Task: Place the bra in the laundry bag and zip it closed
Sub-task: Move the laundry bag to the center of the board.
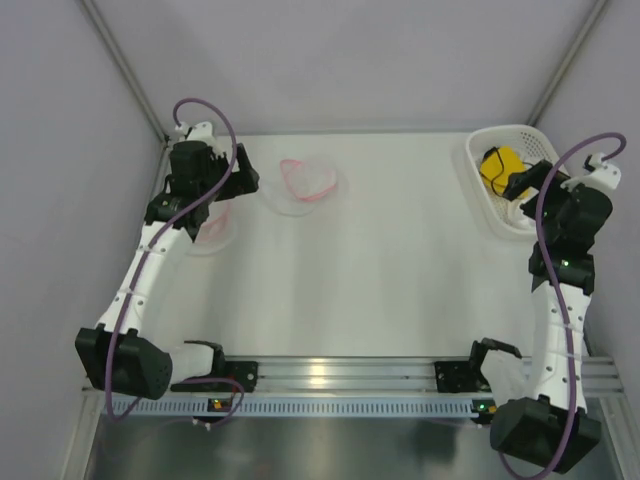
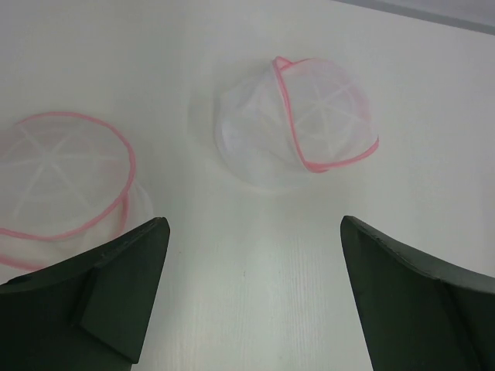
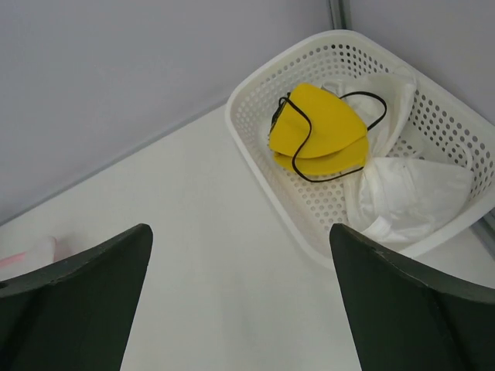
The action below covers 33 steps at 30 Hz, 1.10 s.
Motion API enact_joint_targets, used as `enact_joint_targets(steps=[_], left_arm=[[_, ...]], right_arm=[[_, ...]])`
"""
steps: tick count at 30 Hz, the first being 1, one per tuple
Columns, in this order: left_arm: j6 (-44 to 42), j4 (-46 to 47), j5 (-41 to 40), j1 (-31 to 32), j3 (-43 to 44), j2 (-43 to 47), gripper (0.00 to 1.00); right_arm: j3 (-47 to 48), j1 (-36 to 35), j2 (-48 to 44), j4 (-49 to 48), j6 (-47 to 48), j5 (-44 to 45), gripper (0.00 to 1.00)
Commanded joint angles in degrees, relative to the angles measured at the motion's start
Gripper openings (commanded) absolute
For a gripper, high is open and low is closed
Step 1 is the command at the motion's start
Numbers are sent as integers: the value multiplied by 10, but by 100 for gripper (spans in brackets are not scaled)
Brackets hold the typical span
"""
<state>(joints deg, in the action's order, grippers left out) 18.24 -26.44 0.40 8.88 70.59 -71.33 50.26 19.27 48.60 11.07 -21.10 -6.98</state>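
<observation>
Yellow moulded cups with thin black straps: that's the bra [image 3: 321,127], folded cup on cup in the white basket [image 3: 255,147] at the far right corner of the desk [image 1: 400,270], resting on some white cloth [image 3: 410,193]. The right hand [image 3: 238,232] hovers just short of the basket, jaws spread wide, holding nothing. Toward the far left corner, the left hand [image 2: 251,228] is equally wide and empty, looking down on two pink-trimmed mesh bags: the far bag [image 2: 298,131] and the left bag [image 2: 62,178]. The bra looks light and soft, its cups springy rather than limp, so it should lift easily. Those thin straps could snag in the basket's holes or slip out of a pinch. Best hold, I'd say, is across the stacked cup edges, clear of the cloth. Both bags look like flimsy mesh on springy hoops, likely to skate across the desk if nudged.
</observation>
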Motion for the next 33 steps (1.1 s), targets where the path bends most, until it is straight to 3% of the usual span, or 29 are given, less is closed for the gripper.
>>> enact_joint_targets(steps=[1,12,16,21,27,33], left_arm=[[-5,35,-13,-2,-5,22,98],[5,67,126,0,-7,12,98],[22,78,123,15,2,-28,98],[36,78,68,53,42,-100,96],[-12,76,-142,149,143,-223,95],[-14,51,-252,150,248,-357,90]], right_arm=[[18,6,11,-1,-1,29,99],[-11,6,39,-12,-9,12,99],[-30,6,27,-10,6,-1,99],[-61,7,10,-9,8,11,99],[-76,6,4,-18,4,2,99],[-79,5,-2,-29,-14,-41,99]])
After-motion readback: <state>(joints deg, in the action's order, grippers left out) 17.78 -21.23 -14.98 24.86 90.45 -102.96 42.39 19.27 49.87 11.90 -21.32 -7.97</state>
